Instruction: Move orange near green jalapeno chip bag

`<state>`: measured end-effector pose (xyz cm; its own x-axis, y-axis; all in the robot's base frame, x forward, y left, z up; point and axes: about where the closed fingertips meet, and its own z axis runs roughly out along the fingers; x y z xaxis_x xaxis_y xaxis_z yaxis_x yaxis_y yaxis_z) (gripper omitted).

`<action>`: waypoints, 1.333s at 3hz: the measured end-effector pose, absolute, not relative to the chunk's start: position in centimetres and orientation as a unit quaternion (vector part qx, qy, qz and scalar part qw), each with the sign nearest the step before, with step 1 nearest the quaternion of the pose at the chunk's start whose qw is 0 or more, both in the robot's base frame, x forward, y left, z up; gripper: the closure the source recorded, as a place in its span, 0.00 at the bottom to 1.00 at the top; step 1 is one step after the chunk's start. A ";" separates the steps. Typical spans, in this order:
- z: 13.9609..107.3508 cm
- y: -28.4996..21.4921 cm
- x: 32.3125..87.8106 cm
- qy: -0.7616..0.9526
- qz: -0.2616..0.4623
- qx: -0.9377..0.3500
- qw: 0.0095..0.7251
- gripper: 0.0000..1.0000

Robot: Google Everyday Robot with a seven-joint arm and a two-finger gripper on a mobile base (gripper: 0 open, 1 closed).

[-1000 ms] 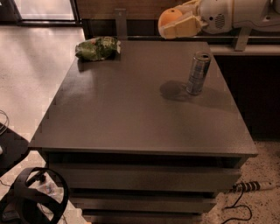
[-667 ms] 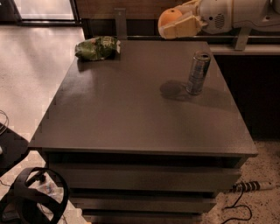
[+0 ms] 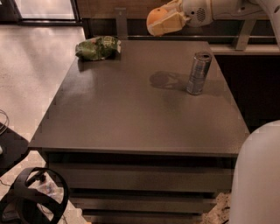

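The orange (image 3: pixel 156 15) is held in my gripper (image 3: pixel 162 21), high above the table's far edge, right of centre. The gripper's pale fingers (image 3: pixel 168 24) are shut around the fruit. The green jalapeno chip bag (image 3: pixel 98 47) lies wrinkled on the table's far left corner, well to the left of and below the orange. My white arm (image 3: pixel 218 8) reaches in from the upper right.
A tall silver can (image 3: pixel 199 73) stands on the right side of the dark table (image 3: pixel 140 118). A shadow of the gripper falls left of the can. A black headset (image 3: pixel 35 197) lies on the floor at lower left. A white robot part (image 3: pixel 258 175) fills the lower right.
My gripper with the orange has shifted a little to the left, toward the chip bag. The can and the bag have not moved.
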<state>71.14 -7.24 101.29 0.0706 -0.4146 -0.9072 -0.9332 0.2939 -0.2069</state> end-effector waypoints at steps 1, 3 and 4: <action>99.0 -5.2 74.5 0.624 0.278 -0.546 0.485 1.00; 98.8 -4.9 78.1 0.617 0.271 -0.529 0.516 1.00; 99.3 -4.5 79.6 0.636 0.226 -0.526 0.517 1.00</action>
<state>79.64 -4.48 99.33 0.0879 -0.4346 -0.8963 -0.9031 0.3448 -0.2558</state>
